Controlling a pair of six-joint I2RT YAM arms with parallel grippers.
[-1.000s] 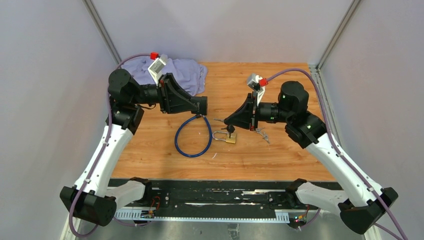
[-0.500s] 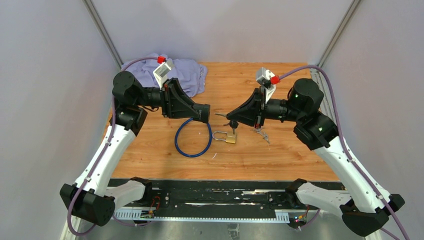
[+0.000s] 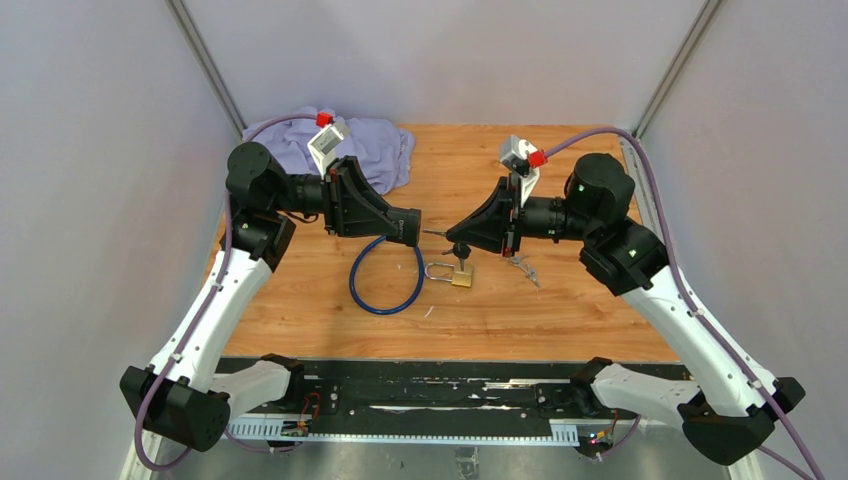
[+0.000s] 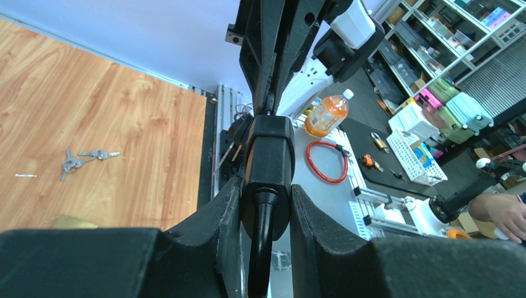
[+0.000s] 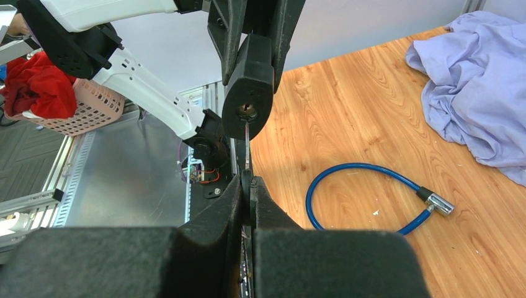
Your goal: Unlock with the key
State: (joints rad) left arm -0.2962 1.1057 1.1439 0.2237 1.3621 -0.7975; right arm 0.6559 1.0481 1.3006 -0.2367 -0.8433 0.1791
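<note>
A blue cable point(image 3: 351, 282) lies looped on the desk point(image 3: 560, 300), its silver tip resting free. Above it, the left gripper point(image 4: 265, 205) clamps the black lock body point(image 5: 249, 87), its keyhole facing the right gripper point(image 5: 248, 186). That gripper is pinched narrow on the key point(image 5: 246, 146), whose thin blade points at the keyhole, tip just short of it. A purple cloth point(image 3: 370, 145) lies beyond.
</note>
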